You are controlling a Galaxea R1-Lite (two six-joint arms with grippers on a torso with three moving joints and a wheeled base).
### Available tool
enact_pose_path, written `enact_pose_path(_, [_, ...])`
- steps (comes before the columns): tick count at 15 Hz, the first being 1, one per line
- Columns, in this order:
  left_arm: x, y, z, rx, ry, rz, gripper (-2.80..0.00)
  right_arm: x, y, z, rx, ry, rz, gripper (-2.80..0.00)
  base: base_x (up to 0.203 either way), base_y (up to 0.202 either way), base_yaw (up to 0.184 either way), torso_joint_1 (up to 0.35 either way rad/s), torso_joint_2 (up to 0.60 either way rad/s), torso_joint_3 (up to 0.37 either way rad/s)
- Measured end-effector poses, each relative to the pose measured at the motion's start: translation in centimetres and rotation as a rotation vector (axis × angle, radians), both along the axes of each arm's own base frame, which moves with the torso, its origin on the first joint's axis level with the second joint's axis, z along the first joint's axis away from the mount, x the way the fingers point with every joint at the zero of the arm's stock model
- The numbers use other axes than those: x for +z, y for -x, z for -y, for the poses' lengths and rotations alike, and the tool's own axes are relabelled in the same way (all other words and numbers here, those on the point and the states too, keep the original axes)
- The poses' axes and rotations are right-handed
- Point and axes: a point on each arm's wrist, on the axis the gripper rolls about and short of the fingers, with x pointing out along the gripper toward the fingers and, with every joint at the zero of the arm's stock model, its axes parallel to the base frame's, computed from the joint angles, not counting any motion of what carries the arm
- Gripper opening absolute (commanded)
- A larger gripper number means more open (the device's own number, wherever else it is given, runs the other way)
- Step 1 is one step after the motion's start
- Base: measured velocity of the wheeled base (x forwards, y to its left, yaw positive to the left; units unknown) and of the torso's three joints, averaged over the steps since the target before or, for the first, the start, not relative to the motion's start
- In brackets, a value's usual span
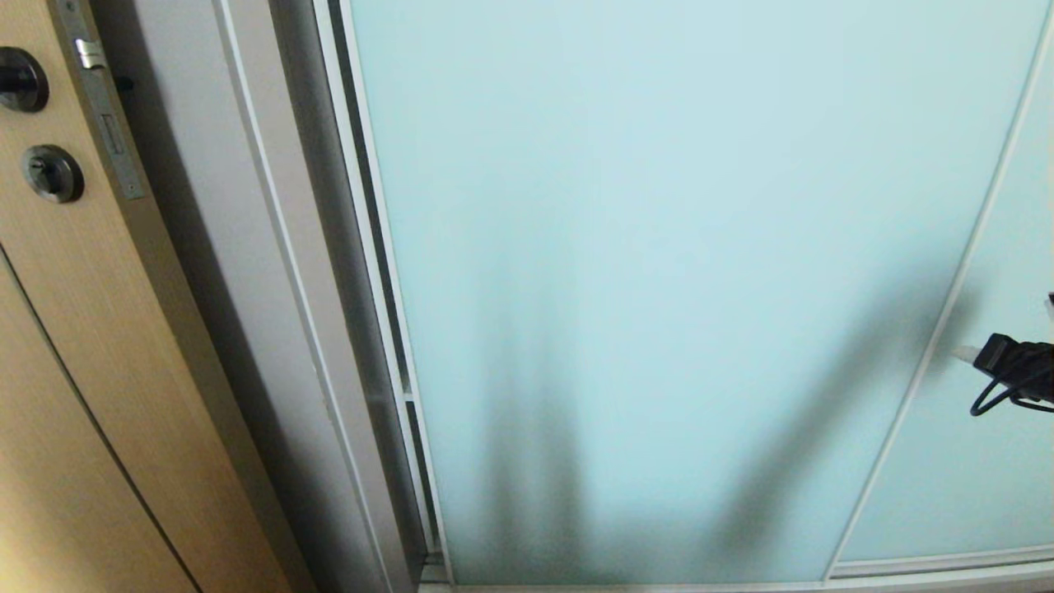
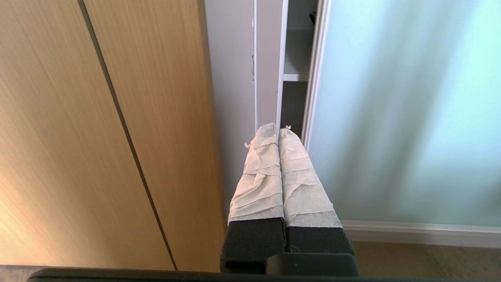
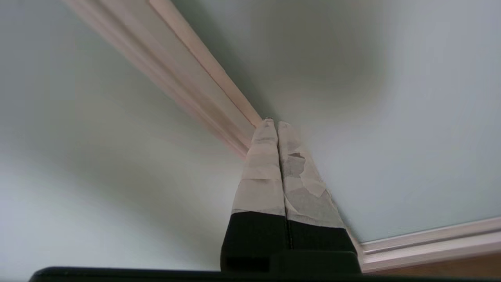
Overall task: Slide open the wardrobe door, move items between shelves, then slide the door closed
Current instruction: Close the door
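Right gripper (tape-wrapped fingers pressed together) meets the frosted sliding wardrobe door frame; left gripper closed too

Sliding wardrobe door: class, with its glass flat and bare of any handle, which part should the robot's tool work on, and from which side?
The raised silvery frame strip on the sliding wardrobe door, not the smooth glass. The shut right tool already has its tips in the corner beside that strip, so it should probably press sideways against the edge from there; the narrow gap at the door's far side suggests that it slides.

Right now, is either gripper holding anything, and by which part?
Nothing is held. The right gripper has shut jaws at the frame of the sliding wardrobe door; the left gripper is shut and empty.
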Motion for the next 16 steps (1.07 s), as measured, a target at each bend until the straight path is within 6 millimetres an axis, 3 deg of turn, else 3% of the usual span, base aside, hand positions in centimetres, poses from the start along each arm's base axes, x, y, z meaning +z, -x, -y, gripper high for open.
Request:
enact_pose_path(5, [0.0,0.0,0.0,0.0,0.0,0.0,-2.8,0.3,0.7,-0.4,-0.003,0.016,0.009,-2.8,0.0,0.0,0.0,0.0,0.0,0.0])
enact_pose_path(7, [0.0,0.0,0.0,0.0,0.0,0.0,-2.8,1.3,1.4,-0.2,-0.02,0.027,0.029,-2.8,0.0,0.0,0.0,0.0,0.0,0.0])
enact_pose_path(10, [0.0,0.0,0.0,0.0,0.0,0.0,-2.8,4.6,3.5,1.0,-0.076,0.068,0.089,-2.8,0.0,0.0,0.0,0.0,0.0,0.0])
enact_pose_path(13, [0.0,0.0,0.0,0.0,0.0,0.0,-2.8,8.4,7.4,2.3,-0.182,0.147,0.142,-2.8,0.0,0.0,0.0,0.0,0.0,0.0])
enact_pose_path(16, [0.0,0.0,0.0,0.0,0.0,0.0,-2.8,12.0,11.2,0.9,-0.262,0.21,0.188,-2.8,0.0,0.0,0.0,0.0,0.0,0.0])
